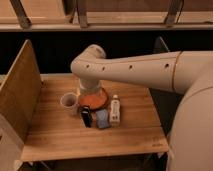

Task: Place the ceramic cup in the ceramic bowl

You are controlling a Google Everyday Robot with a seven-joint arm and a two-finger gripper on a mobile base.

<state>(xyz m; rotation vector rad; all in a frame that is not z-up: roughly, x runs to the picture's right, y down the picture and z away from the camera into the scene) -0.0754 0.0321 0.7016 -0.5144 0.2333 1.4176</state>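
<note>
The cup (69, 102) stands upright on the bench (60, 137), just left of the bowl (96, 101) and close to its rim; you cannot tell whether the two touch. The bowl holds nothing. The cup has not been lifted, and the tool is drawing away from it, up and to the right.

The tool (86, 94) hangs at the lower end of the arm, above the back of the bowl and just right of the cup. Most of it is hidden by the wrist. Its jaws stand spread wide and nothing is in them.

For the next move, judge as follows:
1. Keep moving the tool away from the cup for now; later, bring it back until it is centred over the cup.
2. Lower it so the jaws straddle the cup's wall or rim, then close.
3. Lift clear of the bowl's rim, carry right, and set the cup down inside the bowl.

Keep clear of the white bottle (115, 110), the dark item (86, 117) and the blue item (102, 119), which stand just in front of the bowl.
</note>
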